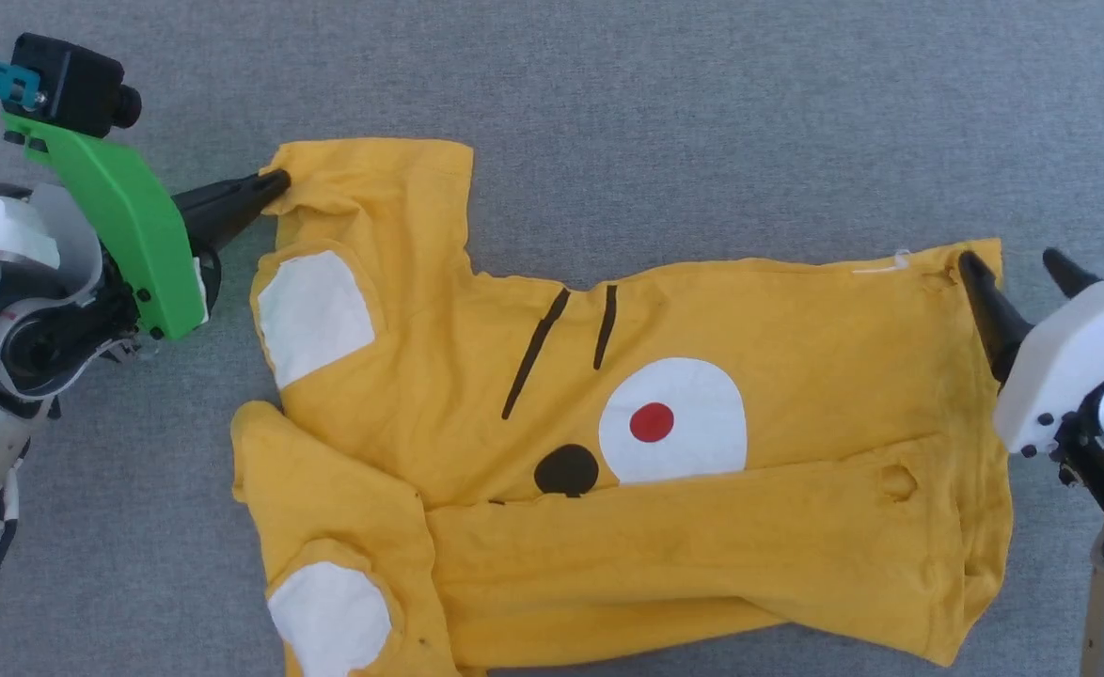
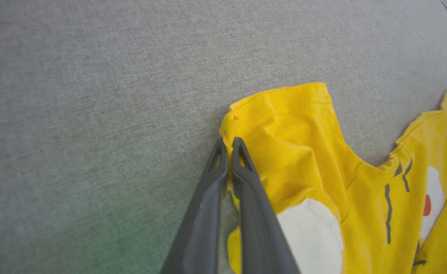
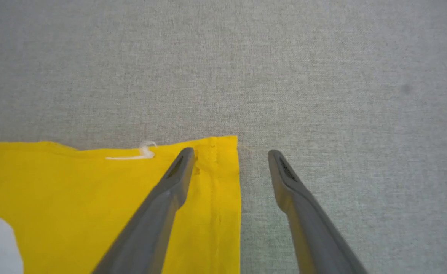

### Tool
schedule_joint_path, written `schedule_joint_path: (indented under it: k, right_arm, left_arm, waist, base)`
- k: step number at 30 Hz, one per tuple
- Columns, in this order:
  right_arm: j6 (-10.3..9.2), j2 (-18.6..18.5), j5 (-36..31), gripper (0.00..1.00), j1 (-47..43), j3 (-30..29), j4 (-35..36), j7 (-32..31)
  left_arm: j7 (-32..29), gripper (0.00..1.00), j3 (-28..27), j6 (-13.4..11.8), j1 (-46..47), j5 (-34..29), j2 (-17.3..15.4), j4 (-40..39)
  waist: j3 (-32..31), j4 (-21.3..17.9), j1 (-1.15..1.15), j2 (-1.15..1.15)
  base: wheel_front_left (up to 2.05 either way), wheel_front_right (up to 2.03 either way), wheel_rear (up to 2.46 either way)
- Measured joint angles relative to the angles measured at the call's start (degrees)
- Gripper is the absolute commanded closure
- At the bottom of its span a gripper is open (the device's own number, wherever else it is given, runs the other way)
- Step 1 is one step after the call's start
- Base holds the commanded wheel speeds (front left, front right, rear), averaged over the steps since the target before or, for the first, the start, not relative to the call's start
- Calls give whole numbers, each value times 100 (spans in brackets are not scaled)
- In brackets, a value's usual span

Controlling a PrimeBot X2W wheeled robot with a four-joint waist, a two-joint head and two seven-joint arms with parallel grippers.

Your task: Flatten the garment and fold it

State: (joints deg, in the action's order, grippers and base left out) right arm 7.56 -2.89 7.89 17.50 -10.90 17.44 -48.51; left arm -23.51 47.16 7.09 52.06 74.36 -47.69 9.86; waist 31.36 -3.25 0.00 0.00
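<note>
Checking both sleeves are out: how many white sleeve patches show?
2: one white patch on the upper sleeve, another on the lower sleeve. Folds may hide more.

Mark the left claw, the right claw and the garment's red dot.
left claw (image 2: 229,144): left wrist view, between its shut fingertips pinching the garment (image 2: 284,125).
right claw (image 3: 231,152): right wrist view, midway between its open fingertips.
red dot (image 1: 652,422): head view, the dot's centre.

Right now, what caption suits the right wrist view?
Open right gripper straddles a hemmed corner of the garment on grey cloth.
</note>
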Motion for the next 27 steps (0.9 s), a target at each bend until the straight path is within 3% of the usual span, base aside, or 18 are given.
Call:
schedule_joint_path:
  k: [5,6,7,8,16,21,27]
  right_arm:
    - [0,2,-63,0,78,-60,-334,-303]
    - [0,1,-60,39,111,-87,-370,-309]
    - [0,1,-46,65,138,-107,-394,-309]
    - [0,0,-38,100,164,-125,-409,-307]
    - [1,8,-82,100,263,-236,-544,221]
    - [1,5,-67,100,304,-232,-566,794]
    - [1,7,21,100,243,-279,-630,1261]
  left_arm:
    - [49,100,188,0,169,96,7,37]
    - [69,100,211,0,191,114,8,43]
    - [83,100,229,0,208,138,10,45]
    - [92,100,249,0,226,156,11,48]
    - [416,100,374,0,284,269,20,89]
    - [1166,100,342,0,294,180,-43,-34]
    - [1957,100,388,0,182,74,-364,-369]
  waist:
    - [53,73,0,0]
    - [64,84,0,0]
    - [72,92,0,0]
    - [81,102,0,0]
    - [18,134,0,0]
    - [-129,145,0,0]
    - [-379,175,0,0]
  base:
    - [0,0,0]
    - [0,0,0]
    - [0,0,0]
    - [0,0,0]
    - [0,0,0]
    - [0,0,0]
    - [0,0,0]
